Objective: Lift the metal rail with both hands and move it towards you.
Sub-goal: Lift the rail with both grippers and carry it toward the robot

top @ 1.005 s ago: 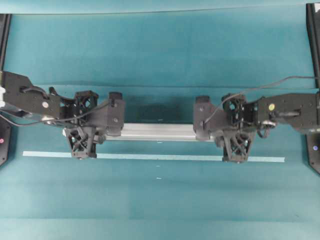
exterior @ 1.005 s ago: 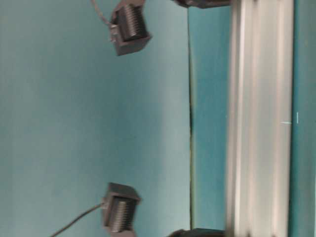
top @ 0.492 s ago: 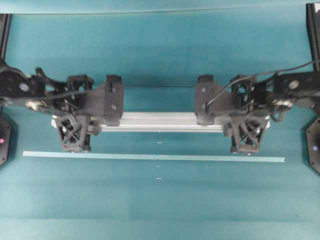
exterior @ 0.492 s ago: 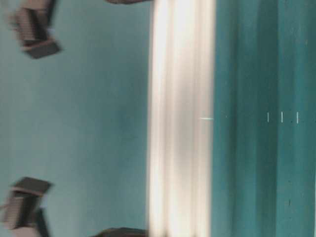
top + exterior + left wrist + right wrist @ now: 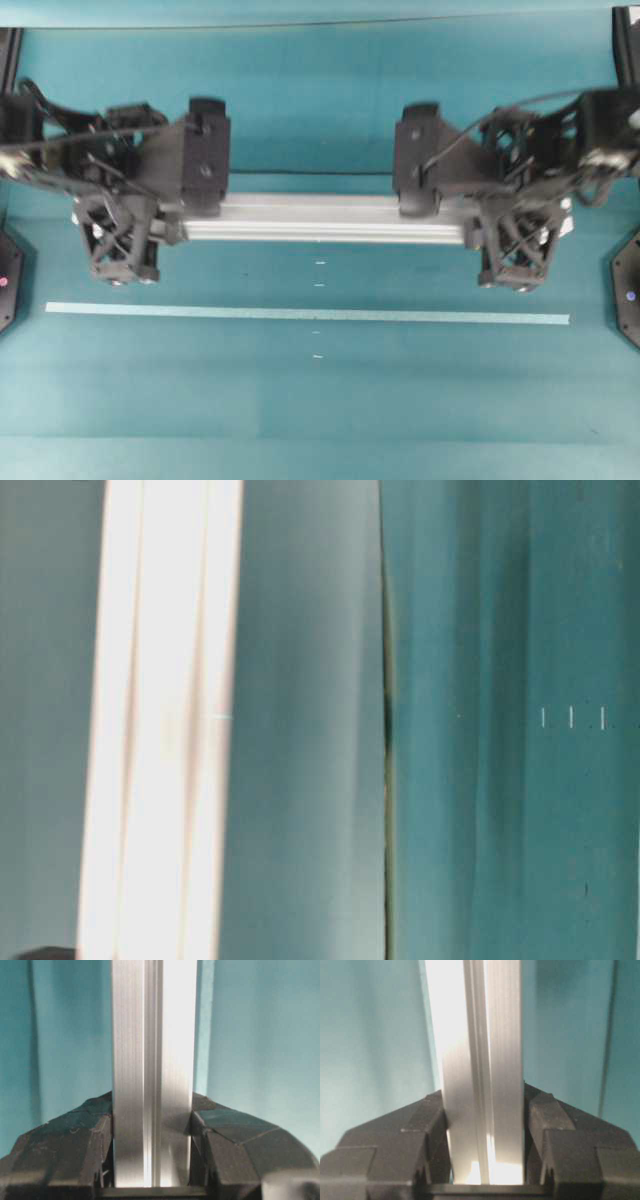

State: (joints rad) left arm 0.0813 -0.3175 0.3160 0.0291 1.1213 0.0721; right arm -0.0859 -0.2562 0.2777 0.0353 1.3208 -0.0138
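Metal rail (image 5: 320, 217), grooved silver bar, clamped in left tool (image 5: 151, 1132), right tool (image 5: 485, 1127).

L gripper (image 5: 150, 215) reaches in from the left edge, R gripper (image 5: 500, 215) from the right, both pointing inward toward centre. Each has jaws clamped on opposite sides of the metal rail (image 5: 320, 217), one per end. Wrist cams show pads (image 5: 95, 1145) flush against it.
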